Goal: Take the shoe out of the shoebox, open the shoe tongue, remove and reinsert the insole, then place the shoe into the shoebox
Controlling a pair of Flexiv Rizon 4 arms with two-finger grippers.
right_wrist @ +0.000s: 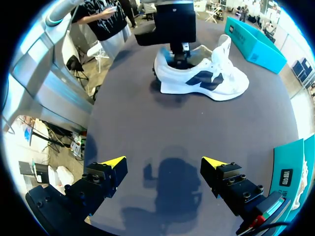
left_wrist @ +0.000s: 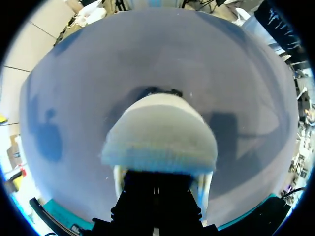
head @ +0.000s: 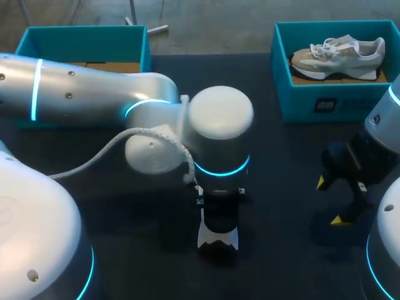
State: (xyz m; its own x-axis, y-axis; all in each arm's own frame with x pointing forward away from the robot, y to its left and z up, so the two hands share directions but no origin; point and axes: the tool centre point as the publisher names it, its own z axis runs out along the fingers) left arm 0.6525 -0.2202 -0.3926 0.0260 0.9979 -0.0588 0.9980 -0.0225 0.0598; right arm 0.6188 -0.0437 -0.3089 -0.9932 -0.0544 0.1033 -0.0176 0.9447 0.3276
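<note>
Silver-white left arm (head: 94, 94) is glowing with cyan rings, white cable (head: 106, 150) trailing toward eight o'clock; black right end effector (head: 328, 201) is showing yellow tips

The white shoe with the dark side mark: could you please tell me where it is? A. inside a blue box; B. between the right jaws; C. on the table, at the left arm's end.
C: the shoe lies on the table at the left arm's tip, and the right jaws stand open and empty.

The dark table (head: 287, 150) carries 2 teal boxes, left shoebox (head: 81, 39) and right shoebox (head: 300, 100), plus a white shoe (right_wrist: 202, 78) mid-table.
</note>
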